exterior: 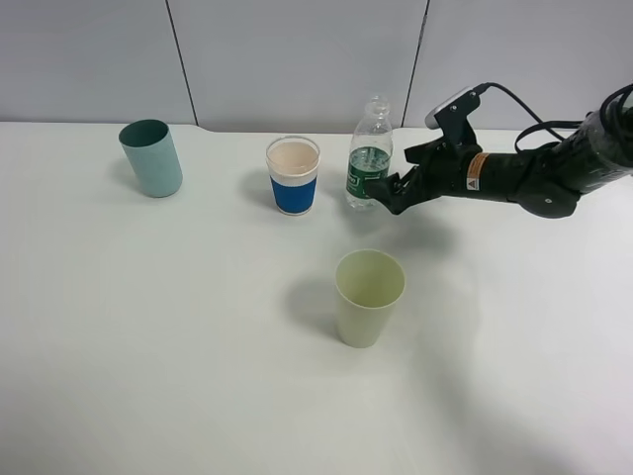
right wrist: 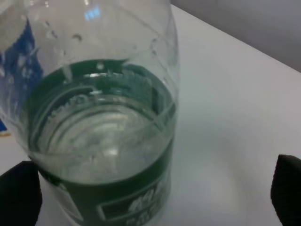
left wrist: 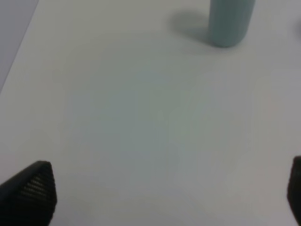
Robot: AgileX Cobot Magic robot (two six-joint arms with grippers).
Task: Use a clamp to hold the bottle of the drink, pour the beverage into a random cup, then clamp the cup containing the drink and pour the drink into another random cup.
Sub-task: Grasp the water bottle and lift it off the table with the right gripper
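Observation:
The bottle [exterior: 369, 158], clear with a green label, stands upright at the back of the table. My right gripper [exterior: 392, 190] is open at label height, its fingers on either side of the bottle [right wrist: 103, 117]. One finger lies close to the label; the other stands well clear. The beverage [right wrist: 101, 136] shows inside as clear liquid. The white cup with a blue sleeve [exterior: 293, 176] stands just left of the bottle. The pale yellow-green cup [exterior: 369, 295] is nearer the front. My left gripper [left wrist: 162, 193] is open over bare table.
A teal cup [exterior: 151, 156] stands at the back left, and it also shows in the left wrist view as the teal cup [left wrist: 228, 23] beyond the left fingers. The white table [exterior: 148, 346] ends at a grey wall behind.

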